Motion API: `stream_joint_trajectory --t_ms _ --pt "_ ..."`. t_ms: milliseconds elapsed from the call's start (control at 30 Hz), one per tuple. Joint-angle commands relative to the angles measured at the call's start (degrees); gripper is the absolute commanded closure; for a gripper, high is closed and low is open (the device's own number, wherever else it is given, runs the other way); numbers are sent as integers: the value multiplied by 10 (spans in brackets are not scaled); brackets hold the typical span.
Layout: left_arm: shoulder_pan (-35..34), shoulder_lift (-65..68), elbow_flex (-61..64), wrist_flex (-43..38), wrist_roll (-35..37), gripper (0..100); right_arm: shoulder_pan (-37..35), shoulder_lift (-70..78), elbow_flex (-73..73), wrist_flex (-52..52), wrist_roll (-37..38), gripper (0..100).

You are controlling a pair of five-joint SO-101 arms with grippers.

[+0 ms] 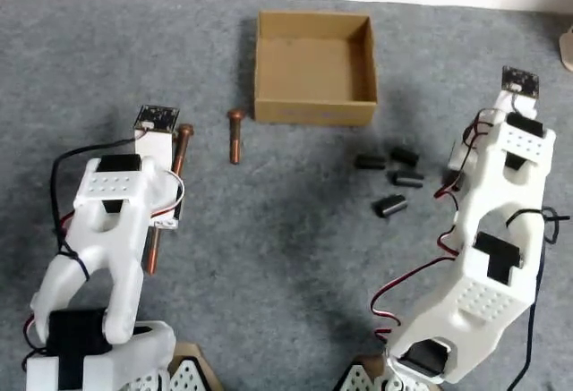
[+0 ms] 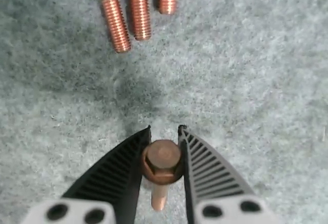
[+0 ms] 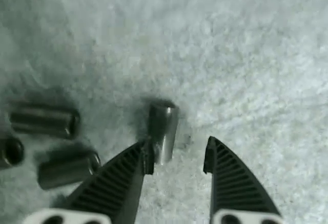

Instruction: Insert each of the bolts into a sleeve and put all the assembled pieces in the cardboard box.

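The bolt in play sits in the left gripper, which is clenched on its hexagonal head over the left part of the grey carpet. On the right, the right gripper is released, its jaws spread, with one sleeve between them and close against one finger.

We judge this to be the first pairing. One part is grasped and the other is about to be, no bolt sits in a sleeve yet, and no assembled piece is in the cardboard box at the far middle. Next, we think the right jaws need to close squarely on that sleeve without knocking it over. Then both arms must bring their parts together over the middle, with the threaded end lined up on the sleeve's bore.

We count five sleeves in all. One is at the right gripper, and four loose sleeves lie just beside it. From above, the group lies to the near right of the box.

We count at least four bolts. One is held, and three loose bolts lie side by side on the carpet near it. From above, a lone bolt lies near the box's near left corner, and we cannot tell whether it is one of those three. There is one box.
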Motion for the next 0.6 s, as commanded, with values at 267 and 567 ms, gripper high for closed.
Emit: stream_joint_trajectory --t_ms 267,567 --pt "13 -24 -1 -13 4 995 -20 -6 -31 -39 -46 837" --pt "13 -24 -1 -11 4 995 -33 73 -35 -40 -73 837"
